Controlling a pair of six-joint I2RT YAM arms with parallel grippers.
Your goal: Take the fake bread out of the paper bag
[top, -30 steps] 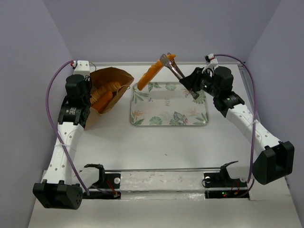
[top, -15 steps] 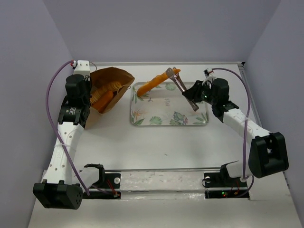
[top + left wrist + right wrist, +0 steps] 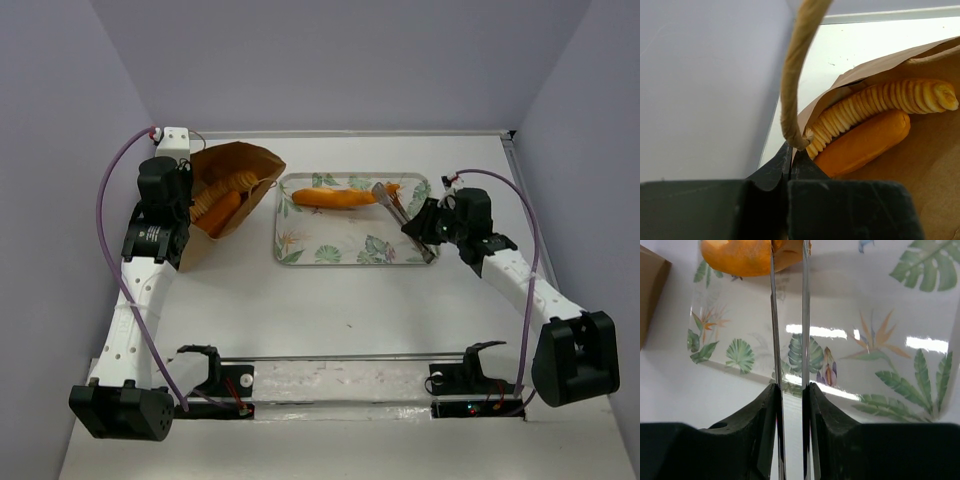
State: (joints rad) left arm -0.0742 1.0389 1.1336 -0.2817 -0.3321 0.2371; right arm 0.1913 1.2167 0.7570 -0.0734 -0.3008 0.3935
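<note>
The brown paper bag (image 3: 237, 168) lies open at the back left, with two short bread pieces (image 3: 220, 208) inside; in the left wrist view they are a ridged pale loaf (image 3: 880, 102) and a smooth orange one (image 3: 865, 142). My left gripper (image 3: 791, 150) is shut on the bag's rim at its twisted handle (image 3: 795, 70). My right gripper (image 3: 425, 225) is shut on metal tongs (image 3: 788, 340). The tong tips pinch the end of the long baguette (image 3: 335, 197), which lies on the leaf-patterned tray (image 3: 300, 250) along its far side; its end shows in the right wrist view (image 3: 747, 257).
The tray's glossy rim (image 3: 840, 392) runs just ahead of my right fingers. The back wall stands close behind the bag and tray. A metal rail (image 3: 350, 385) crosses the table's near edge between the arm bases.
My right gripper has moved down and toward the near right with the tongs, bringing the baguette from tilted in the air to lying flat on the tray. The left arm has not moved.
</note>
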